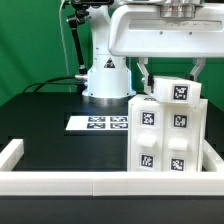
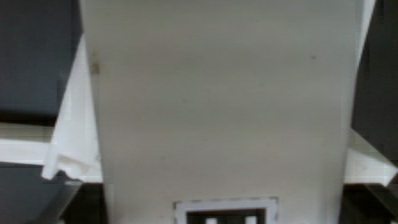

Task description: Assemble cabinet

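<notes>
The cabinet (image 1: 168, 130) is a tall white box with several black-and-white tags, standing upright at the exterior view's right. A tagged white top piece (image 1: 176, 92) sits on it, turned slightly askew. My gripper (image 1: 170, 72) hangs right above it, with its two fingers (image 1: 146, 70) closed on either side of the top piece. In the wrist view the white top piece (image 2: 214, 100) fills the middle, with a tag (image 2: 226, 212) at its near end. A grey finger (image 2: 57, 182) shows beside it. Contact between the fingers and the piece is visible.
The marker board (image 1: 98, 123) lies flat on the black table in front of the arm's white base (image 1: 105, 78). A long white border rail (image 1: 70, 182) runs along the near edge and up the exterior view's left side (image 1: 10, 152).
</notes>
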